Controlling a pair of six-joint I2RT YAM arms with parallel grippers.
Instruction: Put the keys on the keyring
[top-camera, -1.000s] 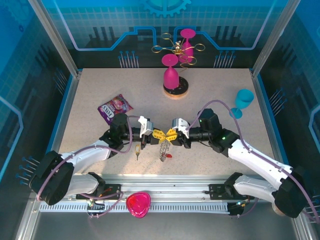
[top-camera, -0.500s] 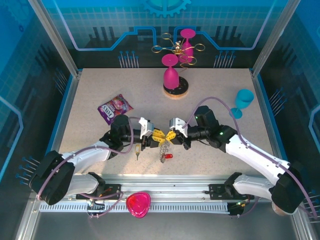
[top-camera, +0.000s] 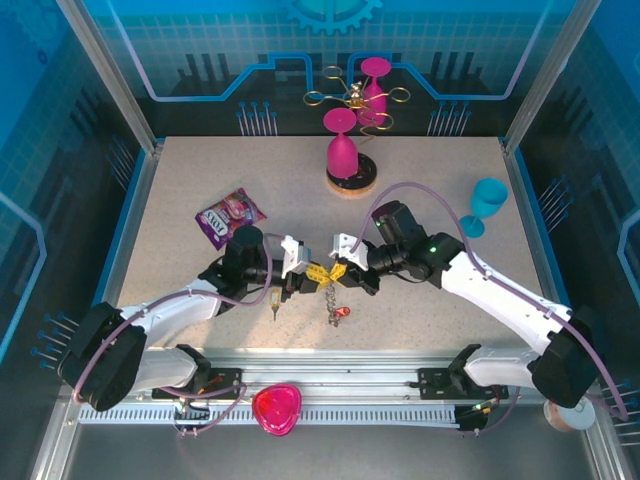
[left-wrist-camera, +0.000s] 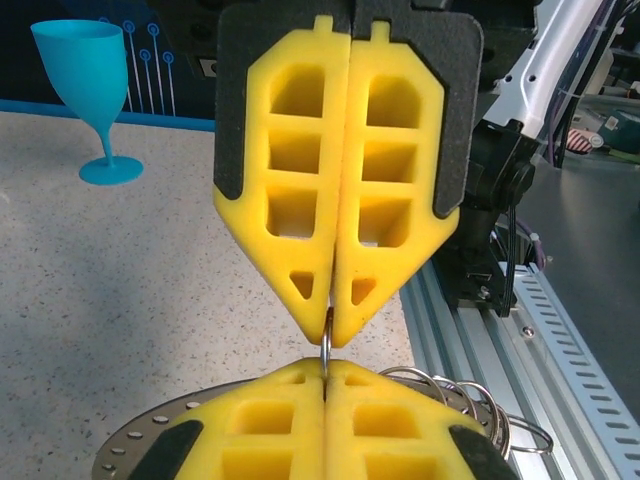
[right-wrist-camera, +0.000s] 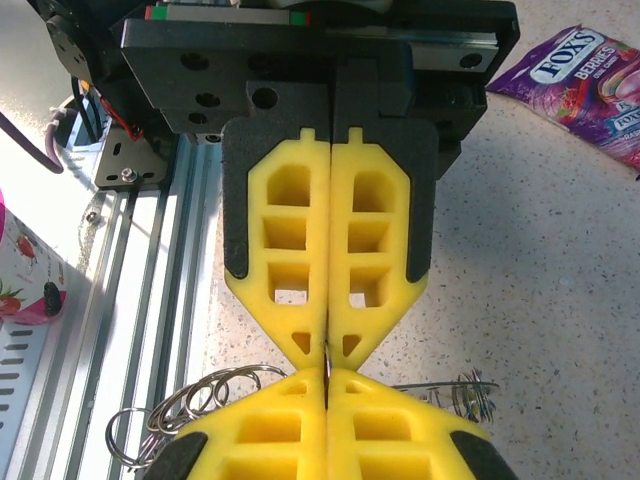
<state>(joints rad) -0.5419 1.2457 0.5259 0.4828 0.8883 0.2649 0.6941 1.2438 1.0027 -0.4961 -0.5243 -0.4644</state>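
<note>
Blue patterned walls enclose a speckled beige table.

Right gripper at bottom, yellow pads pressed flush together. Tip to tip opposite it, left gripper, pads likewise closed. Thin metal edge pinched where the tips meet. Wire loops of keyring fan out either side. Candy packet lies beyond, upper right.

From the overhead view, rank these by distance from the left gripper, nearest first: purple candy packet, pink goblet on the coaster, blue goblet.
1. Purple candy packet, just behind the left gripper, to its left.
2. Pink goblet on its dark round coaster, farther back, centre.
3. Blue plastic goblet, far right edge.
</note>
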